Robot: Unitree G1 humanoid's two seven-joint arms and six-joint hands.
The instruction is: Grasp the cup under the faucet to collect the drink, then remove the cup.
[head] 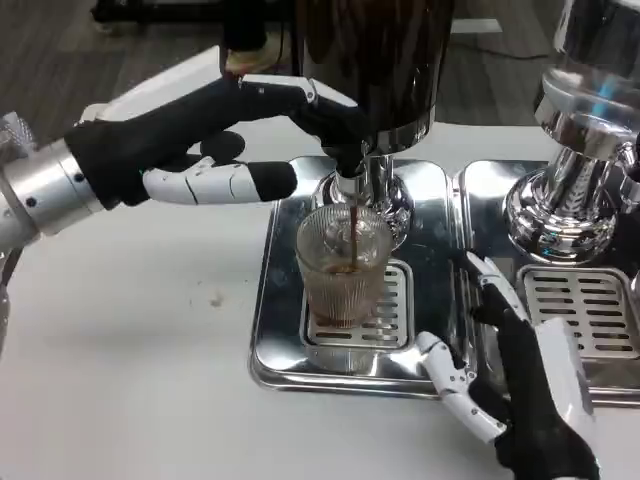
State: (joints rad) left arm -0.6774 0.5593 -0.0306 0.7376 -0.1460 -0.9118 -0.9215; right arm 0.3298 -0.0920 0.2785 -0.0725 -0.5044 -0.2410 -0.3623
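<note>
Nearest, the right robot hand (520,385) is moving open and empty beside the tray (275,300), while the cup (343,265) is sitting on the grate filling under the faucet (360,185), which the left robot hand (200,150) is pressing and should probably be holding steady until full.

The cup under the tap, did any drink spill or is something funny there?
Nothing stands out. The cup stands upright on the drip grate, and the dark stream from the faucet falls inside it. No puddle shows on the shiny tray.
</note>
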